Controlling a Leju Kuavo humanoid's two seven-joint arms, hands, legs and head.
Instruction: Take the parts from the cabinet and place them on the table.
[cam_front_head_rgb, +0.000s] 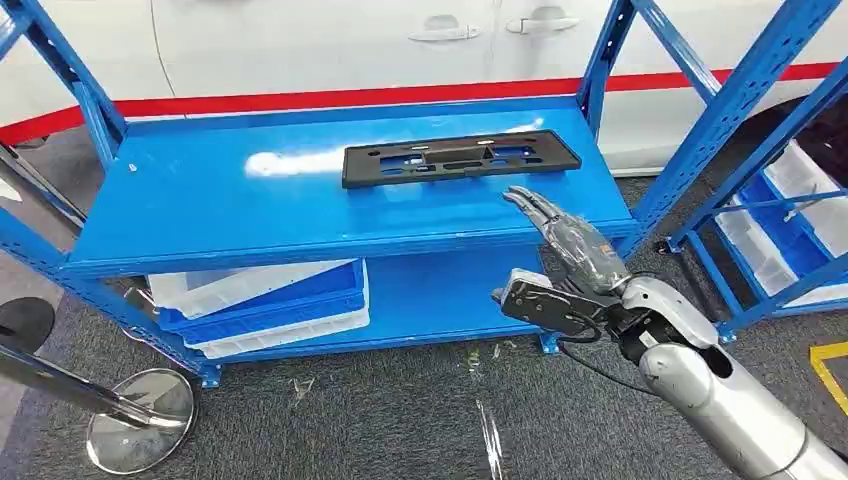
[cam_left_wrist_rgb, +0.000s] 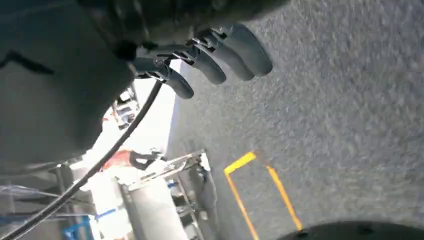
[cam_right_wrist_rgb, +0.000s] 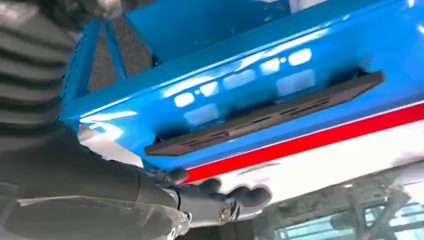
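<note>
A white car (cam_front_head_rgb: 300, 50) with a red stripe stands beyond the blue rack (cam_front_head_rgb: 300, 200). White and blue bins (cam_front_head_rgb: 265, 300) sit on the lower shelf, well left of the right hand (cam_front_head_rgb: 565, 250). The black part (cam_front_head_rgb: 460, 160) lies flat on the top shelf, just beyond that hand's fingertips, untouched. The right hand is empty, fingers extended. The left hand (cam_left_wrist_rgb: 215, 55) hangs over grey carpet (cam_left_wrist_rgb: 325, 125), fingers loosely curled, holding nothing.

No readable text, label, brand, number or sign anywhere on shelf, part, bins, car or floor.
</note>
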